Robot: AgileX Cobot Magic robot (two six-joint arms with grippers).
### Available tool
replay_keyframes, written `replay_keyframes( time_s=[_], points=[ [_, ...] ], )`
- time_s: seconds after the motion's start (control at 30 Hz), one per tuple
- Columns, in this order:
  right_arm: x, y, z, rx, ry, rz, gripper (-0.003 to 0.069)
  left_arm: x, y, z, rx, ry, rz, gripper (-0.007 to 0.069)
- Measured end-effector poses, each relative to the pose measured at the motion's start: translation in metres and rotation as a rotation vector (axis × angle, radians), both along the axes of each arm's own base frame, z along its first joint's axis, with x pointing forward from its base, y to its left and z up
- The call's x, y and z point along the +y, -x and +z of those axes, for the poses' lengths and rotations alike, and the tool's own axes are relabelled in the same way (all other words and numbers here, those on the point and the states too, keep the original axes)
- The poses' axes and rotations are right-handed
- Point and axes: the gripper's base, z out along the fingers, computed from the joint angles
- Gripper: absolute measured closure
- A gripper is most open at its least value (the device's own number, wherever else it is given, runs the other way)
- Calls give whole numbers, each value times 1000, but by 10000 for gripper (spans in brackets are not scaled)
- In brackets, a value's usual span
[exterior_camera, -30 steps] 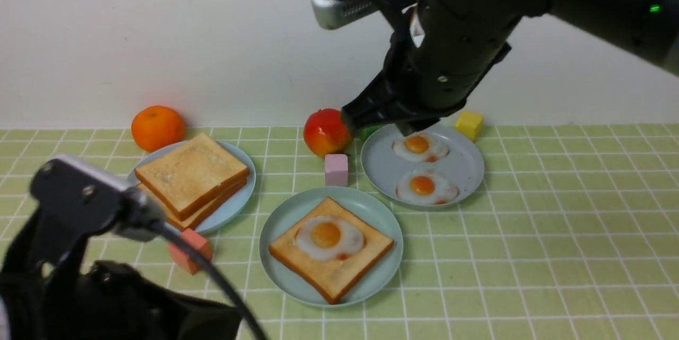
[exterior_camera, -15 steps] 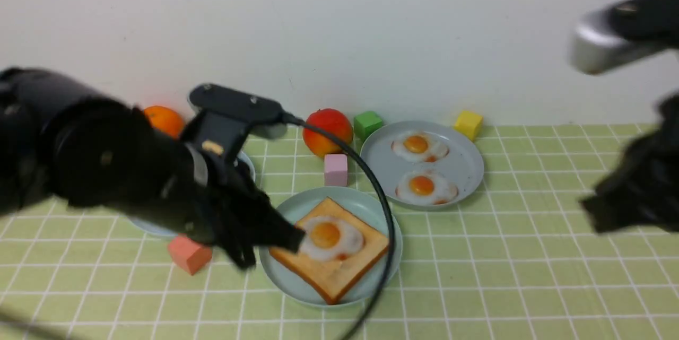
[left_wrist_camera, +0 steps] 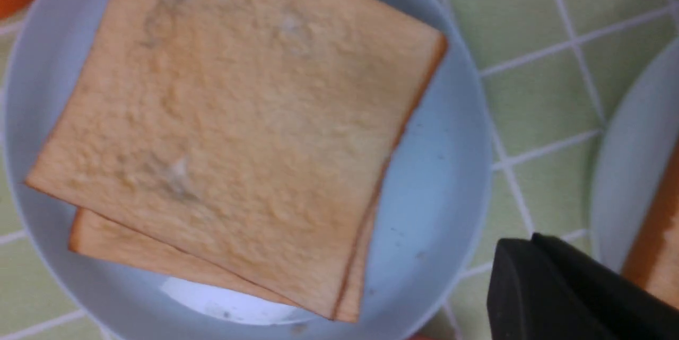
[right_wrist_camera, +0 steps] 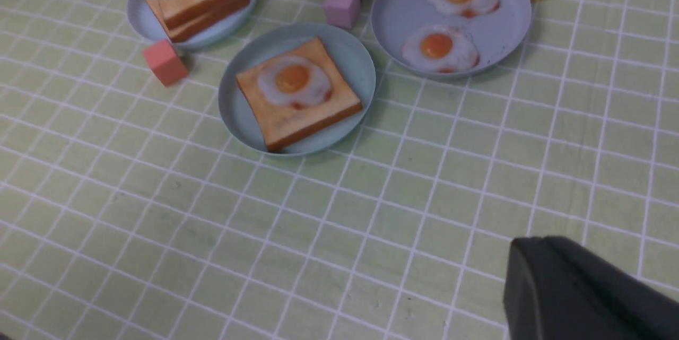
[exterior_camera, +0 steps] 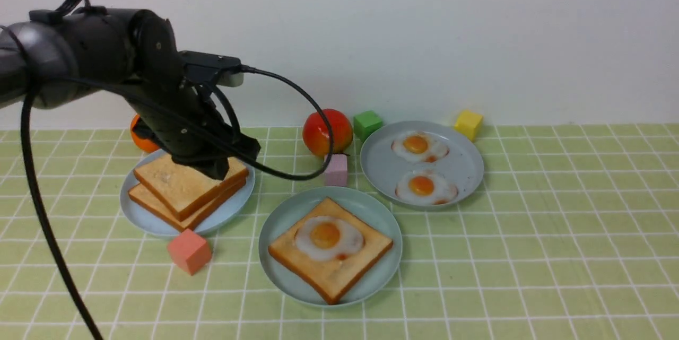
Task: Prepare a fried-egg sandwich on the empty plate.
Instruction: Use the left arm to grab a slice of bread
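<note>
At centre left of the front view, the left gripper hangs over the toast stack, likely to take the covering slice; its jaws are closed. Lower centre, the plate carries a base slice with the fried egg on top.
</note>
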Motion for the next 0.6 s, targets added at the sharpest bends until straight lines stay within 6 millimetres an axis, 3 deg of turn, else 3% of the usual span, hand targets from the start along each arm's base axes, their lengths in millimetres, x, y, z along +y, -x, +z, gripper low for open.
replay_keyframes(
  time_s=[0.13,0.23,0.4,0.6],
  points=[
    [-7,10,1,-12,-42,13,669,9,-13,-10,-3,-72,-62,510],
    [-9,14,0,-6,-54,19,668,12,-20,-21,-26,-152,-149,379],
    [-4,10,-16,40,-17,21,666,12,-26,-33,-38,-190,-199,251],
    [0,6,-33,90,18,20,666,12,-27,-50,7,-225,-276,217]
  ],
)
